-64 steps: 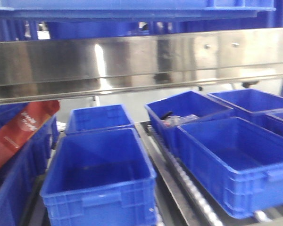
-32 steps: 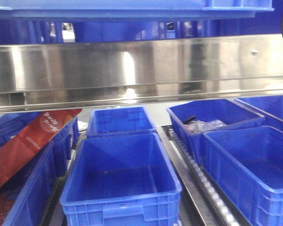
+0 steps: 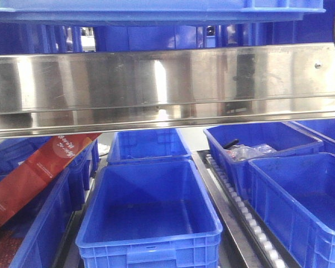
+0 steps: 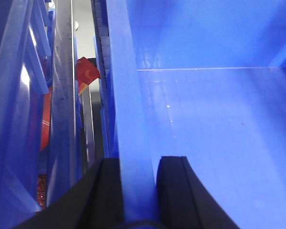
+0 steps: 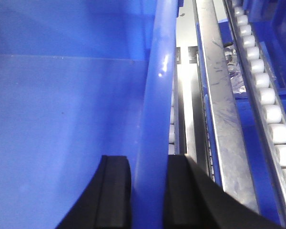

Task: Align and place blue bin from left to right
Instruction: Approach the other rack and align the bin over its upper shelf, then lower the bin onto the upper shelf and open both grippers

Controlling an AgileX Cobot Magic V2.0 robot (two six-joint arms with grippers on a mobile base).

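The blue bin [image 3: 156, 12] hangs across the top of the front view, only its rim and underside showing. In the left wrist view my left gripper [image 4: 138, 164] is shut on the bin's left wall rim [image 4: 128, 95], one black finger on each side. My right gripper [image 5: 148, 162] is likewise shut on the right wall rim [image 5: 157, 95]. The bin's smooth, bare inside floor [image 4: 219, 124] fills about half of both wrist views. Neither gripper shows in the front view.
A steel shelf beam [image 3: 167, 78] runs across just below the held bin. Under it sit an open blue crate [image 3: 151, 245], another behind it [image 3: 148, 146], a crate with clear bags [image 3: 251, 151], a right crate [image 3: 301, 190], a roller track [image 3: 240, 209] and left crates with a red cardboard strip [image 3: 39, 173].
The steel beam and the crates below have slid to the right in the front view, fast at first, then slower. The held bin stays at the top of the view.
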